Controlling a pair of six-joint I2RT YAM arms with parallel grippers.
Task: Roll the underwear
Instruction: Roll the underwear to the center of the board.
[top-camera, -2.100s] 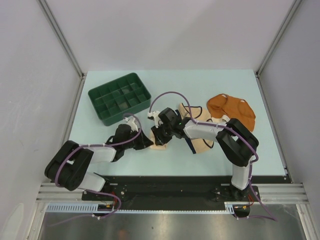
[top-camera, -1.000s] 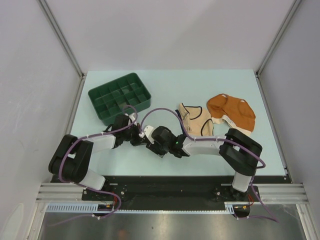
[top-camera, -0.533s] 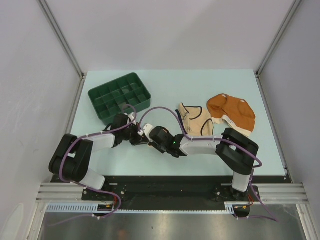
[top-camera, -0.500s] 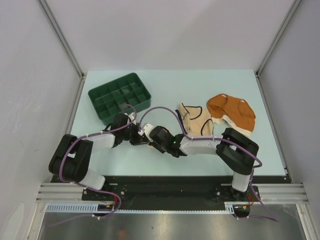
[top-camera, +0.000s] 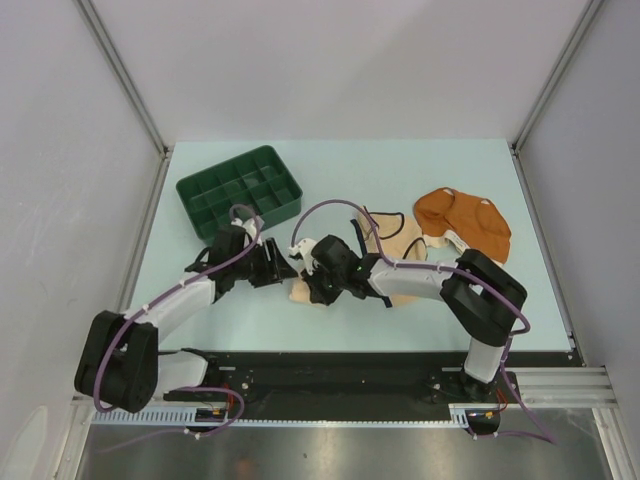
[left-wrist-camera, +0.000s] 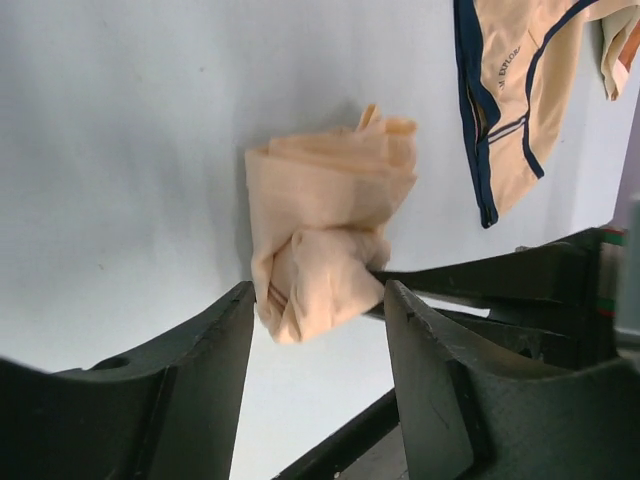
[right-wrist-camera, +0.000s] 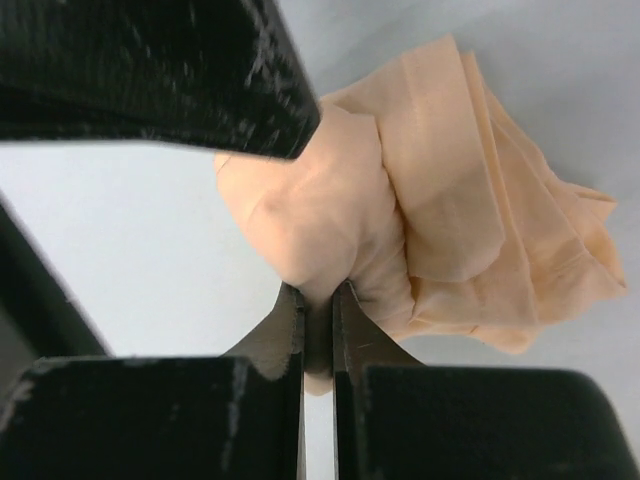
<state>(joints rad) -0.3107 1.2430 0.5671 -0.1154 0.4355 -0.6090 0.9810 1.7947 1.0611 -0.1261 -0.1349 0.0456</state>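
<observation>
The pale peach underwear (left-wrist-camera: 325, 235), thin soft cloth bunched into a stubby, loosely wound roll, is lying on the pale blue worktop (top-camera: 330, 165) close to its near edge, about midway along it. The right pincer (right-wrist-camera: 318, 318) is clamping a thin fold at one end of the roll, with its jaws pressed almost together on the cloth. The left pincer (left-wrist-camera: 320, 300) is standing open, its two black fingers held above and just short of that same end. The roll's long axis is running straight away from the left pincer, so both arms are near it at one end and only the right one is gripping. The outer layers are looking slack and seem likely to spring apart if released. The cream underwear with dark trim (top-camera: 392, 236) and the rust-orange underwear with cream edging (top-camera: 462, 220) are lying flat toward the right edge. The dark green plastic compartment tray (top-camera: 190, 210) is sitting toward the far left corner.
</observation>
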